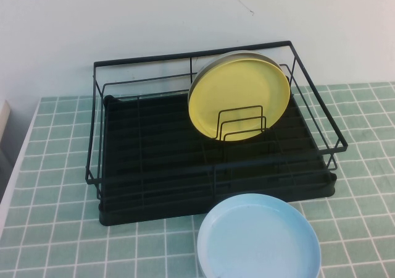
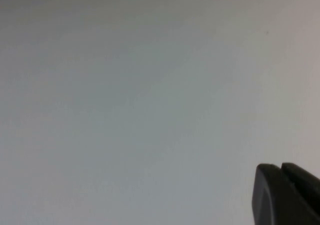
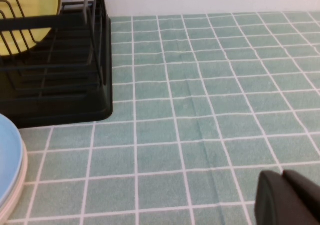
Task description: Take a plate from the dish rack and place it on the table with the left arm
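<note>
Left gripper (image 2: pixel 287 195): only a dark corner of it shows in the left wrist view, against a blank pale surface; it touches nothing visible and holds nothing, and it is fully shut. Right gripper (image 3: pixel 287 197): likewise just a dark corner in the right wrist view, above bare tiles, nothing in it, fully shut. Neither arm appears in the high view. Dish rack (image 1: pixel 210 160): black wire frame on a black tray base, sitting on the table (image 1: pixel 55 228) close to the white wall (image 1: pixel 123 18). Inside it, the plate (image 1: pixel 241 99), pale yellow with a low rim, stands on edge in the rear right part of the rack, tilted back, its lower edge behind the small upright dividers (image 1: pixel 241 125); a grey-white plate (image 1: pixel 271 60) shows as a thin edge directly behind it. The rest of the rack floor is bare. A light blue plate (image 1: pixel 259 238) lies flat on the tiles just in front of the rack's front right corner, its far rim nearly touching the tray. Open tiles lie left of the rack and in front of it on the left; the right wrist view shows a broad bare stretch right of the rack.
</note>
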`<state>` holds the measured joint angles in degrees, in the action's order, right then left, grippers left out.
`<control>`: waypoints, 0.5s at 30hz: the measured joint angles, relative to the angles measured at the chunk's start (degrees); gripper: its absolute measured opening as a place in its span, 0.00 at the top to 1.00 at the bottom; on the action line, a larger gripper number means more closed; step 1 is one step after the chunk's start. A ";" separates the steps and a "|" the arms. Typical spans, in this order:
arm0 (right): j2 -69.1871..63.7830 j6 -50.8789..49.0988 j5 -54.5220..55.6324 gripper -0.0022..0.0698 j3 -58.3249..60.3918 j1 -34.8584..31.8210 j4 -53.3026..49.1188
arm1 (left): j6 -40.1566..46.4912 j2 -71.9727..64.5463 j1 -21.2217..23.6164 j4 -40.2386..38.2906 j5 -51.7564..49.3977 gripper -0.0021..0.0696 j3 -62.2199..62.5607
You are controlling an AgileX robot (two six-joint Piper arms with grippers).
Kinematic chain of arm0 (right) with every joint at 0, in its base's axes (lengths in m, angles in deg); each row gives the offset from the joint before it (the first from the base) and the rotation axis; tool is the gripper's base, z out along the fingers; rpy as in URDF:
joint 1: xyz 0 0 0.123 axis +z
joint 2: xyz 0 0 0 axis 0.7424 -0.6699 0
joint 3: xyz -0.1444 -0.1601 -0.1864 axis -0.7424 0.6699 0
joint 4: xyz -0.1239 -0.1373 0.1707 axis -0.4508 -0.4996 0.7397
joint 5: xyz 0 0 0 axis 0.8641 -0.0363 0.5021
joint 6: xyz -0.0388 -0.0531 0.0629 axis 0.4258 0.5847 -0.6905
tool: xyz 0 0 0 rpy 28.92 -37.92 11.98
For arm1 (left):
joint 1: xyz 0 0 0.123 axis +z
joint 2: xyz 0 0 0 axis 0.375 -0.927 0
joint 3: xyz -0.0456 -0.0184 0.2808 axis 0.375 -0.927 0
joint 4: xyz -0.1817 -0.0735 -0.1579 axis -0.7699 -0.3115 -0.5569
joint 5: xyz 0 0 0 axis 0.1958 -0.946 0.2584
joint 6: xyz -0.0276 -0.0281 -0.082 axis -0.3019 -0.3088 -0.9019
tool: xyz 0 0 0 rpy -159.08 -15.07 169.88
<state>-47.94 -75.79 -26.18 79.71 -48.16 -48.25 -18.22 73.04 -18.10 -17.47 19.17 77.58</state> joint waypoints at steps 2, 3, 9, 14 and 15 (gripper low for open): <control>0.00 0.00 0.00 0.97 0.00 0.00 0.00 | 0.00 0.00 0.00 0.11 1.88 0.98 0.00; 0.00 0.00 0.00 0.97 0.00 0.00 0.00 | 0.00 0.00 0.00 0.11 2.98 0.98 0.00; 0.00 0.00 0.00 0.97 0.00 0.00 0.00 | -4.21 0.10 0.00 0.12 13.19 0.98 0.00; 0.00 0.00 0.00 0.97 0.00 0.00 0.00 | -7.20 0.10 0.00 2.24 12.85 0.98 4.51; 0.00 0.00 0.00 0.97 0.00 0.00 0.00 | -7.90 0.10 0.00 3.01 11.38 0.98 6.58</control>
<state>-47.94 -75.79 -26.18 79.71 -48.16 -48.25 -26.12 73.14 -18.10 -14.46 30.55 84.17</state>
